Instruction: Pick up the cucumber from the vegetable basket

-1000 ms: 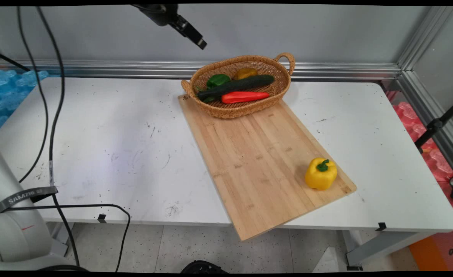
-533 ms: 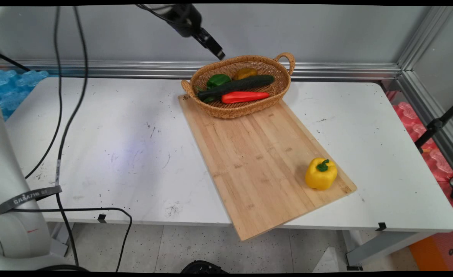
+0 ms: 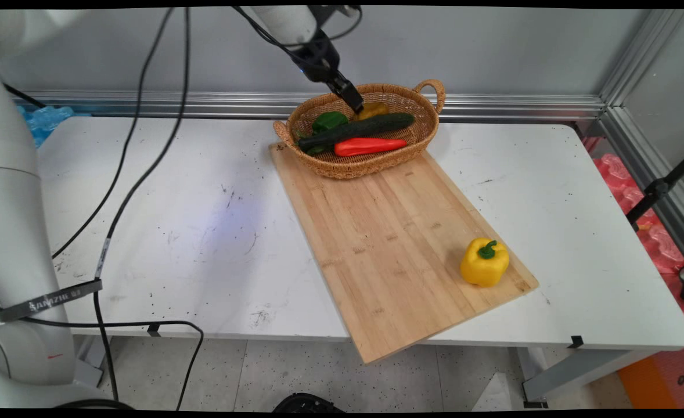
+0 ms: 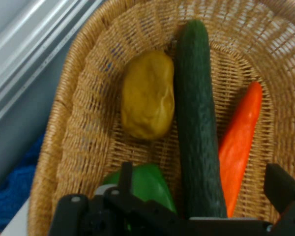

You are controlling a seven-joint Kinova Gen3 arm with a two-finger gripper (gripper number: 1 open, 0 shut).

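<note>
The gripper (image 3: 356, 107) hangs low over the basket (image 3: 377, 165), its fingers apart and holding nothing; the potato (image 4: 146, 96) touches the cucumber (image 4: 197, 123), with the carrot (image 4: 241, 142) beyond and the green pepper (image 4: 145, 183) nearest; a finger may snag the rim or strike the cucumber; crowding would cause it.

A tan woven basket (image 3: 377, 165) held a dark green cucumber (image 4: 196, 123), an orange-red carrot (image 4: 241, 142), a brownish-yellow potato (image 4: 146, 96) and a green pepper (image 4: 147, 184), while a yellow pepper (image 3: 484, 262) with a green stem sat on the pale striped wooden board (image 3: 388, 244).
</note>
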